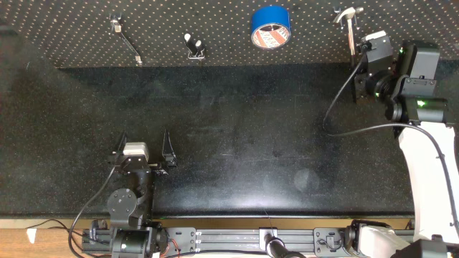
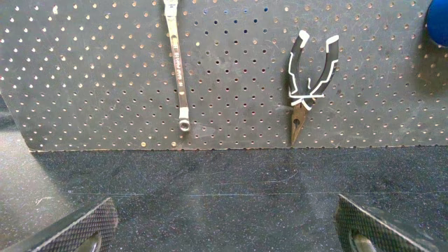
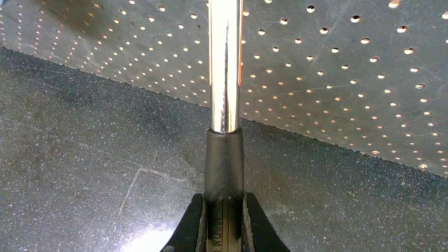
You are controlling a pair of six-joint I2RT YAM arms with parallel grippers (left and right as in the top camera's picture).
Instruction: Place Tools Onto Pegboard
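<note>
The pegboard (image 1: 72, 36) runs along the top of the frame in the top view, and the black table (image 1: 251, 143) lies below it. On the board there are, from left to right, a wrench (image 1: 127, 41), a pair of pliers (image 1: 192, 45) with black and white handles, and a roll of blue tape (image 1: 270, 27).

The hammer (image 1: 350, 25) is in the upper right of the frame, with its head up on the pegboard and its handle pointing down toward the table. I cannot tell if the head sits on a hook. The right gripper (image 1: 361, 56) is at the lower end of the handle. In the right wrist view its fingers (image 3: 192, 227) are closed on the black grip of the hammer, and the shiny metal shaft goes up in front of the board.

The left gripper (image 1: 143, 147) is in the lower left of the frame, above the table and well apart from the board. Its fingers (image 2: 77, 227) are spread wide and hold nothing.
</note>
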